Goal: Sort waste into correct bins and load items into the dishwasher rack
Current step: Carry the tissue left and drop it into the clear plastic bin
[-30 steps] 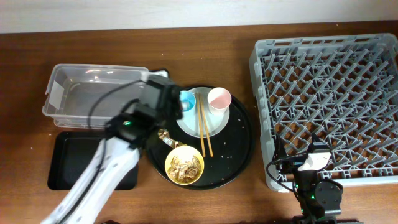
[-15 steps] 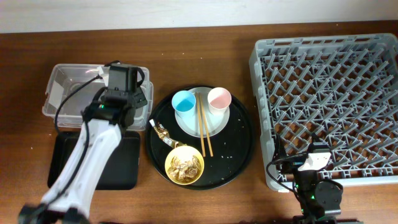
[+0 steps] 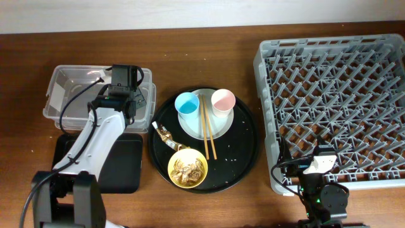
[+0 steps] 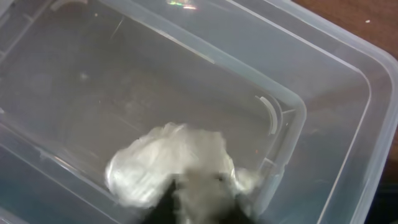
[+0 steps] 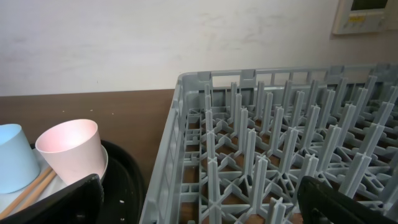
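A crumpled white tissue (image 4: 166,163) hangs blurred over the floor of the clear tub (image 3: 66,95), right at my left gripper (image 4: 202,210). Its jaws show only as dark smears at the frame's bottom edge, and the tissue covers the gap. From overhead, the left gripper (image 3: 122,85) stands over the tub's right end. The brown-gold wrapper (image 3: 166,135) and the yellow bowl (image 3: 188,169) of food scraps lie on the round black tray (image 3: 243,149). The plate (image 3: 218,125) carries the blue cup (image 3: 186,103), pink cup (image 3: 223,100) and chopsticks (image 3: 207,134). My right gripper (image 5: 205,202) is open and empty at the dishwasher rack's (image 5: 280,155) near-left corner.
The shallow black tray (image 3: 123,166) lies in front of the clear tub, partly under my left arm. The grey rack (image 3: 335,101) fills the table's right side. Bare wooden table (image 3: 209,57) runs along the back edge.
My left arm has swung left from the round tray's plate to above the clear tub, with the tissue now at its jaws. The right arm has not moved.
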You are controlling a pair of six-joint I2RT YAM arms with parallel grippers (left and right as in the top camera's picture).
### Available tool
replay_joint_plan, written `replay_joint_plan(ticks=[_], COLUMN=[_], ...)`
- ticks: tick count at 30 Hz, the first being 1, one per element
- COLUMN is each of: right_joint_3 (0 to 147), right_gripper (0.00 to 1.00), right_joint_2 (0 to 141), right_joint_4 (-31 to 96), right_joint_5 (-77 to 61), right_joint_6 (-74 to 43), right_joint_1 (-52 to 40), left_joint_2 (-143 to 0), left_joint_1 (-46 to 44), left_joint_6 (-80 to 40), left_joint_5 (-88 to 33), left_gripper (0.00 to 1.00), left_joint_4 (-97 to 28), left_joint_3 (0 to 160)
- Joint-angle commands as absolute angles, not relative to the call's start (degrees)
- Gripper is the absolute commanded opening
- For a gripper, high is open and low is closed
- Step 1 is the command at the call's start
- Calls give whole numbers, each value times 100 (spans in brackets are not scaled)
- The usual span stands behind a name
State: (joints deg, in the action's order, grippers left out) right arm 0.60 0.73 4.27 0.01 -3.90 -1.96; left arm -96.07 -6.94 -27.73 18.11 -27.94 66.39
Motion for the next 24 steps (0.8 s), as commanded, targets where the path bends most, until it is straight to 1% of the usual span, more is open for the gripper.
replay_joint_plan(ticks=[1,2,3,8,11,18,21,24], right_joint_3=[32,32,32,32,32,32,32,32], right_gripper=[98,98,98,98,99,98,98,99], right_joint_2=[36,36,36,36,36,36,36,36], right_joint_4=[462,462,462,462,462,462,462,462], right_joint_5=[27,30,30,30,30,30,30,30], right_joint_6=[-392,-392,-392,-392,-392,-392,-392,-390], right_joint_1=[-187,-187,-187,-187,-187,-187,-187,-187], left_joint_2=[-9631,-9631,-9631,-9413,-8903,-7671,-7518,-7531], left_joint_1=[-670,-670,-670,-698,-711,-720,-808,-1015], left_joint_6=[-2731,-2731,-2729,-2729,-2731,-2797,-2825,-3317], left_joint_5=[1890,1890,1890,1695,902,-344,-460,-458], left_gripper=[43,51,53,54,54,56,56,56], left_joint_4=[-2786,-2768,-2753,-2947,-3413,-4622,-5183,-5546], left_joint_3=[6670,6670,6672,6814,6884,6884,6871,6718])
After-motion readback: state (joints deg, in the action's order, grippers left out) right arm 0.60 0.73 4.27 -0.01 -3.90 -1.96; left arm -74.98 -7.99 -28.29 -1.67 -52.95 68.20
